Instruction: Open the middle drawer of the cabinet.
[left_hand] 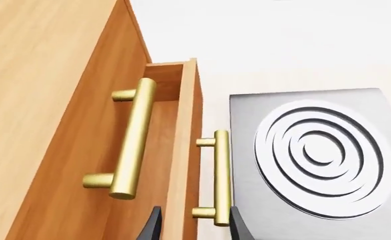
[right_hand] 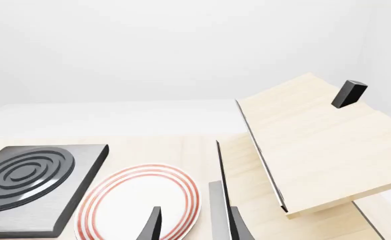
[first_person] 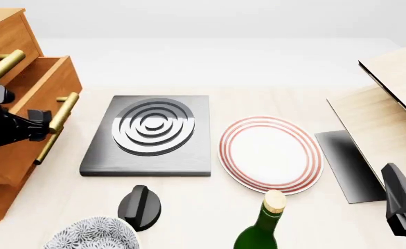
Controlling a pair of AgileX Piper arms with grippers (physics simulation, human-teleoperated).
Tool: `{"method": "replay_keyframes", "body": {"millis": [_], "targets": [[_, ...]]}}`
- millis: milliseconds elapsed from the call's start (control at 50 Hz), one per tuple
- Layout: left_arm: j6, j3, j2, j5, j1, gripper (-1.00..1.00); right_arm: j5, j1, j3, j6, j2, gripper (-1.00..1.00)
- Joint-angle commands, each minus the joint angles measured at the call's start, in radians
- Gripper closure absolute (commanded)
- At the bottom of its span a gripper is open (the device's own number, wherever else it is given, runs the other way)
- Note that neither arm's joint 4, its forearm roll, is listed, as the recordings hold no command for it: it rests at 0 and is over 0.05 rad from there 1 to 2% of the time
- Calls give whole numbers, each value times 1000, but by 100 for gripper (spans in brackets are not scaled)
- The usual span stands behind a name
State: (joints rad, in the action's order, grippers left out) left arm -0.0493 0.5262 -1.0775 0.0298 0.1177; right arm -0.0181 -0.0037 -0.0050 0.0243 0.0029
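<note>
A: Slipping off the handle (first_person: 57, 127) is the main risk, I'd judge. The left gripper (first_person: 42, 124) sits at the brass bar of the middle drawer (first_person: 19, 150), but a pull that drifts off the drawer's line could let the round bar slide out between the fingers (left_hand: 238, 227).

B: Is it actually clamped on?

A: Cannot tell. In the left wrist view the two dark fingertips stand either side of the drawer front's edge and the bar's lower end, a little apart, but contact is hidden.

B: And the drawer?

A: Orange-brown wood, a plain box, already out somewhat from the cabinet (first_person: 5, 36) face, its front standing forward of the top drawer's handle (left_hand: 133, 138). It juts toward the grey ringed slab (first_person: 149, 136) just beside the cabinet; pulled too far, it might tip the cabinet.

B: The right gripper (right_hand: 192, 225)?

A: Parted, holding nothing, well away from the cabinet, beyond the plate (first_person: 271, 153).
</note>
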Motion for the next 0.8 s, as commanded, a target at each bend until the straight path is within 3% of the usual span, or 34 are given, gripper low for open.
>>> {"method": "replay_keyframes", "body": {"millis": [20, 280, 460, 800], "targets": [[36, -74, -95, 55, -31, -100, 7, 1, 1, -3, 4, -100], [12, -128, -22, 39, -99, -100, 7, 1, 1, -4, 4, -100], [16, -117, 62, -33, -166, -100, 7, 0, 1, -4, 4, -100], [32, -59, -4, -32, -270, -100, 7, 0, 1, -4, 4, -100]]}}
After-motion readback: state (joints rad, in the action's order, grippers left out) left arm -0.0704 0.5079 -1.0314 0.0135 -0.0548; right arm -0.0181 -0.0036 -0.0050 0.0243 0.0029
